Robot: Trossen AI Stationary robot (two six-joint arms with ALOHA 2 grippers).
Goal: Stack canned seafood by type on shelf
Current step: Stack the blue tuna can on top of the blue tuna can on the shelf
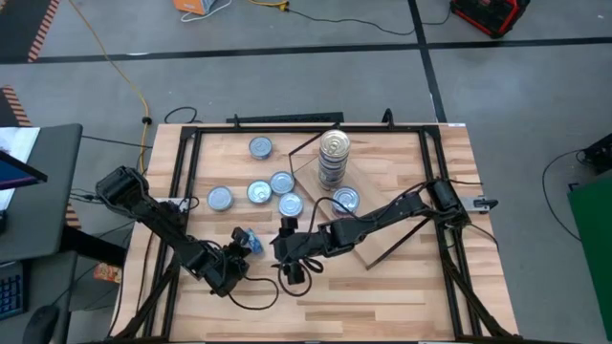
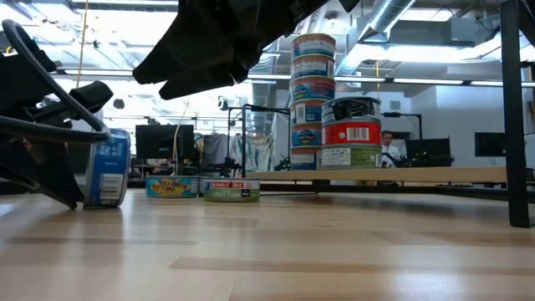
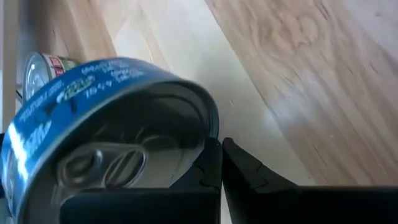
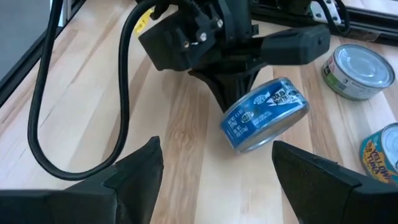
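Now 2 tin stacks [image 1: 334, 156] on shelf [image 1: 382, 205].

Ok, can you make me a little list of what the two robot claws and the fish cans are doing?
left claw: shut beside a blue can, tilted on its edge
right claw: open, near the blue can
tall stack: on the shelf
short stack: beside the tall one
loose cans: five on the table, left of the shelf

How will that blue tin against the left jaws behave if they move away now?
The blue tin sits tilted on its edge against the left gripper, so it would probably roll or flop flat. Its shiny lid looks slippery. It looks rigid, unlikely to dent.
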